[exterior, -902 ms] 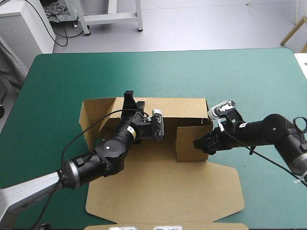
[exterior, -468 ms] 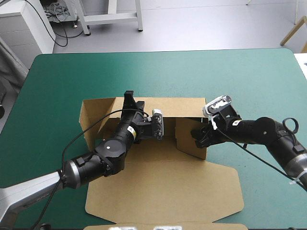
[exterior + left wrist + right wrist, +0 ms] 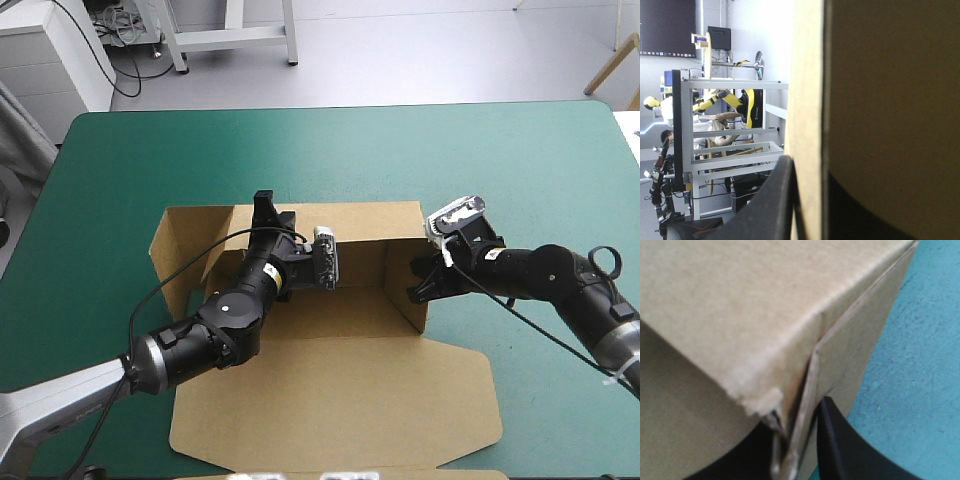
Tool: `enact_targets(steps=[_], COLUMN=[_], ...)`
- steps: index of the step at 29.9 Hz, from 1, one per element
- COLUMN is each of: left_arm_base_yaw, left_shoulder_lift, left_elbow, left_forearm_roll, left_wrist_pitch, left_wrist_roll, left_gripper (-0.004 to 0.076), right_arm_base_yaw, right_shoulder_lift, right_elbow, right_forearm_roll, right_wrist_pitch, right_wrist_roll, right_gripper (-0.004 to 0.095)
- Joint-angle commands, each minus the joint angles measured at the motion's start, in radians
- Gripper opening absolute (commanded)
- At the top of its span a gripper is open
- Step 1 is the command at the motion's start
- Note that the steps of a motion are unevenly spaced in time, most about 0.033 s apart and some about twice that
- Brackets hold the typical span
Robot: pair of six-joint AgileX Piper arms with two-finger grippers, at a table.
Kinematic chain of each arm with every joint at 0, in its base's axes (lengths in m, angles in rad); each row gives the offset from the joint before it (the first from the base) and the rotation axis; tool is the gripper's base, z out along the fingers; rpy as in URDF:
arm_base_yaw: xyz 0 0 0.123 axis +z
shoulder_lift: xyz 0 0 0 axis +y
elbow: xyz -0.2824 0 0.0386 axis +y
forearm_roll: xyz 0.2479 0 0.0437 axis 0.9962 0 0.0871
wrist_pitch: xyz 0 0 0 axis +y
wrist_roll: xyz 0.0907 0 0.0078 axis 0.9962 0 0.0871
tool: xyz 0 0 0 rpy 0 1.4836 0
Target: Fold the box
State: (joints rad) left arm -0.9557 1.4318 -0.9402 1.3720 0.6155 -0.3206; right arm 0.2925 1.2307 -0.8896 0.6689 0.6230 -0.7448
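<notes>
Two tools pinched the box (image 3: 330, 400): left tool (image 3: 266, 205) on its 12 o'clock wall, right tool (image 3: 416, 281) on the 3 o'clock wall. Its long axis ran 9-to-3.

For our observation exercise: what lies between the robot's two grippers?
Only the box, its bare brown floor, seen in the high view; the left gripper and right gripper each clamp one of its walls.
</notes>
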Motion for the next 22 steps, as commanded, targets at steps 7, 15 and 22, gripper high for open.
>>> enact_targets(steps=[7,15,22], left_arm_base_yaw=[-0.14,-0.325,-0.44], left_shoulder_lift=[-0.011,-0.011,-0.011], left_elbow=[-0.068,-0.232,-0.306], left_forearm_roll=[-0.084,-0.084,-0.084], left_wrist_pitch=[0.055,0.24,0.281], left_wrist_roll=[-0.028,-0.009,0.045], left_gripper=[0.0508,0.0655,0.0654], right_arm_base_yaw=[0.016,0.016,0.016], right_shoulder_lift=[-0.028,-0.028,-0.026], right_elbow=[-0.027,-0.027,-0.027], right_forearm_roll=[0.036,-0.217,-0.483], right_wrist_pitch=[-0.006,-0.147,-0.236], right_wrist_roll=[0.036,0.272,0.511], right_gripper=[-0.0017,-0.0017,-0.0018])
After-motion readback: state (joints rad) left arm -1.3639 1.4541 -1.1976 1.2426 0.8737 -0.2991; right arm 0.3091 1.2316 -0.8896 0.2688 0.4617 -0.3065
